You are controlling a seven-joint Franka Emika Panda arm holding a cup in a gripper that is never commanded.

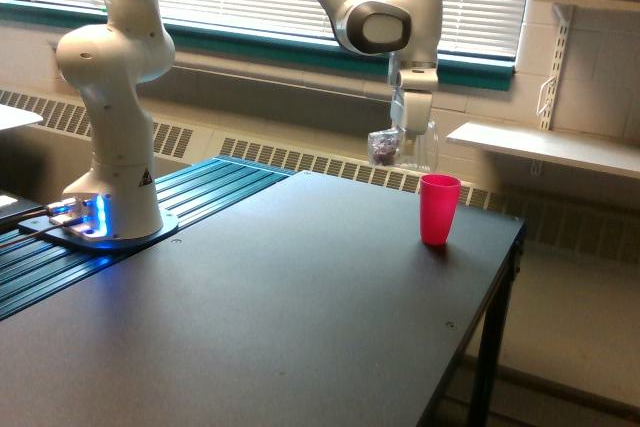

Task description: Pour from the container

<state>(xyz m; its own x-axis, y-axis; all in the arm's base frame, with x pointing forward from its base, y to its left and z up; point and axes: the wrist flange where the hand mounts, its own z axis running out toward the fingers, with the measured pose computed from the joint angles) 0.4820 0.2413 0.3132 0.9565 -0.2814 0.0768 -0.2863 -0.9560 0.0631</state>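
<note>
Container (400, 149) tilted in pincer (411, 133), above pink cup (438, 209)

We see gripper (412, 133) clamped on clear cup (403, 148), held in air, tipped sideways, mouth toward exterior view's right. Dark reddish bits (382, 152) sit at its base end. Pink cup (439, 209) upright on black table (280, 307), just below and right of it, apart. Finger detail too blurred, probably closed.
</note>
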